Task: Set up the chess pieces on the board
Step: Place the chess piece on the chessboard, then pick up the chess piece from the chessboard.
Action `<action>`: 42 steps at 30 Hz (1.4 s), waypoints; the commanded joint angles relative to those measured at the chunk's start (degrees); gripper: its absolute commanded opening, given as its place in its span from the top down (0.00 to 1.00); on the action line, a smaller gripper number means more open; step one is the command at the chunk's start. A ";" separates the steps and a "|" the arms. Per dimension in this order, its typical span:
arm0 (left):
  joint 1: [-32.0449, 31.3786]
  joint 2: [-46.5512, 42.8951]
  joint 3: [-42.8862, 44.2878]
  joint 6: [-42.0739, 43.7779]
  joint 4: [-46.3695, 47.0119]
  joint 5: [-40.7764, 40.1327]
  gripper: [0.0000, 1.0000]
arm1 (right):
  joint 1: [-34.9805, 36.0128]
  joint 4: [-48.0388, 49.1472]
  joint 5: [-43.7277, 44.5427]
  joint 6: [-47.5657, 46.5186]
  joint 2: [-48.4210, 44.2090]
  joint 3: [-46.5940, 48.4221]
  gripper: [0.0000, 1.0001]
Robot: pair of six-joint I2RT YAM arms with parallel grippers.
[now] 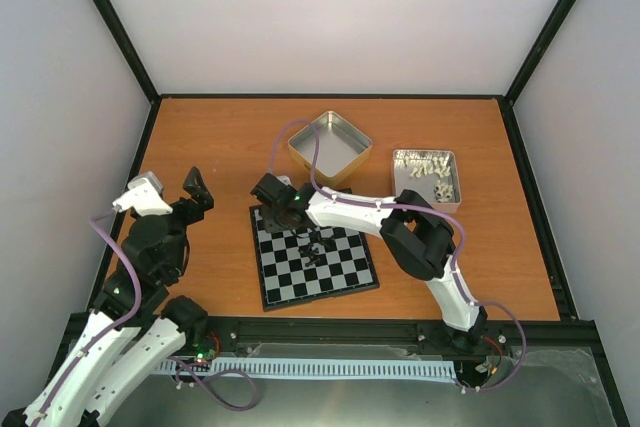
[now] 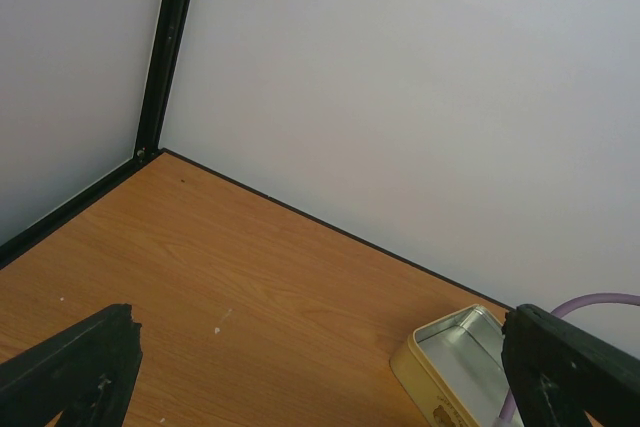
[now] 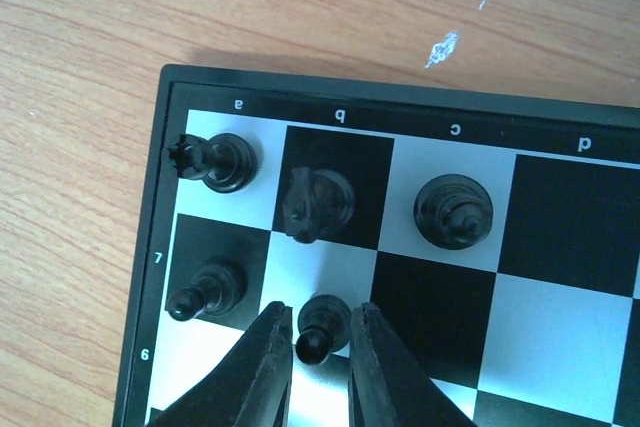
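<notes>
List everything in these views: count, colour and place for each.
board: one, black and light-grey checks, middle of the table, near the arms.
chess pieces: five, black, in the board's a-b-c corner in the right wrist view; the dark cluster mid-board in the top view is too small to count.
pale pieces: several, whitish, inside the silver tin.
silver tin: one, right of the board.
gold tin: one, looks empty, behind the board.
table: one, orange-brown wood.
left gripper: one, black, open and empty, left of the board.
right gripper: one, black, over the board's corner, a finger either side of a pawn; contact unclear.
</notes>
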 commanded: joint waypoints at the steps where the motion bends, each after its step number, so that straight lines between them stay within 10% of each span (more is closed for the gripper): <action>1: 0.38 0.13 1.25 0.84 0.65 0.06 0.00 | -0.24 0.44 -0.73 -0.68 -0.19 1.65 0.81; 32: 0.38 4.05 1.37 11.36 11.39 19.87 0.00 | -0.44 1.08 8.33 5.44 -43.36 -41.49 0.62; 42: 0.38 9.85 -0.33 -4.21 1.96 41.79 0.00 | -0.40 11.93 0.69 3.27 -51.53 -52.42 0.46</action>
